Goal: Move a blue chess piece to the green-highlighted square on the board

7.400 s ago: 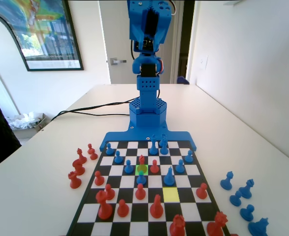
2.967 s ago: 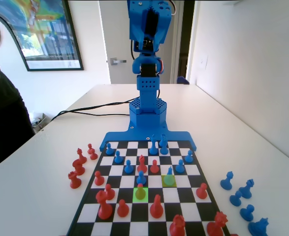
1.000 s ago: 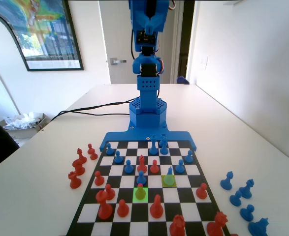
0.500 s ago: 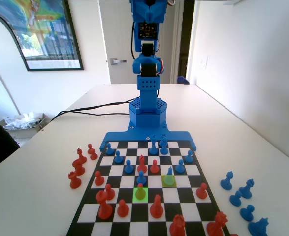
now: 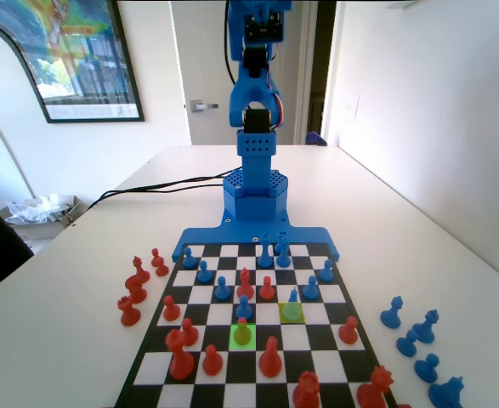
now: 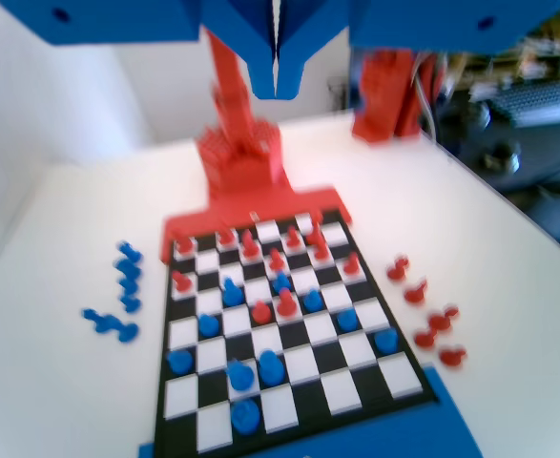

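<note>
Framed poster (image 5: 58, 51) – black cable (image 5: 160, 189) (white table).

From my seat the fixed view is bright and evenly lit, daylight washing the white walls and the bench (image 5: 70, 289) so that shadows under the pieces stay faint and short. The framed poster (image 5: 58, 51) at upper left carries a pale curved reflection across its glass. Focus is sharp along the board (image 5: 253, 331), though verticals lean a little toward the picture's edges. The wrist view is another matter: it is smeared with motion blur throughout, the board (image 6: 289, 334) squares soft-edged and the pieces reduced to blobs. The gripper (image 6: 276, 67) at the top edge is a bright blue mass against a washed-out white wall.
</note>
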You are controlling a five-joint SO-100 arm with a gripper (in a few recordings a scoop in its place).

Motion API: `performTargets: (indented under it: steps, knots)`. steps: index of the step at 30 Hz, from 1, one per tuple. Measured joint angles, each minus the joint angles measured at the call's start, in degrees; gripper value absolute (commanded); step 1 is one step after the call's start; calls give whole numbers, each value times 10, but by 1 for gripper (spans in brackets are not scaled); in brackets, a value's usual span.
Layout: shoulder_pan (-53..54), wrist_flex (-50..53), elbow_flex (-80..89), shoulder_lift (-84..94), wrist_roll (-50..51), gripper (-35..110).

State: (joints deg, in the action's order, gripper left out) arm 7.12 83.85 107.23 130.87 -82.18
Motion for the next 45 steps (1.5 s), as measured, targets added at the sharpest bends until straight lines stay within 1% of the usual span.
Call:
performTargets:
  steps: [9, 16, 20, 22, 30, 39, 45]
  knots:
    - [46, -120, 64, -178, 11, 1]
    - [47, -216, 98, -279, 11, 1]
    - [47, -270, 98, -336, 11, 4]
    - [47, -286, 98, -356, 14, 6]
    - [29, -359, 105, -410, 20, 8]
    - [13, -342, 64, -500, 30, 8]
    - [-7, -323, 30, -519, 41, 8]
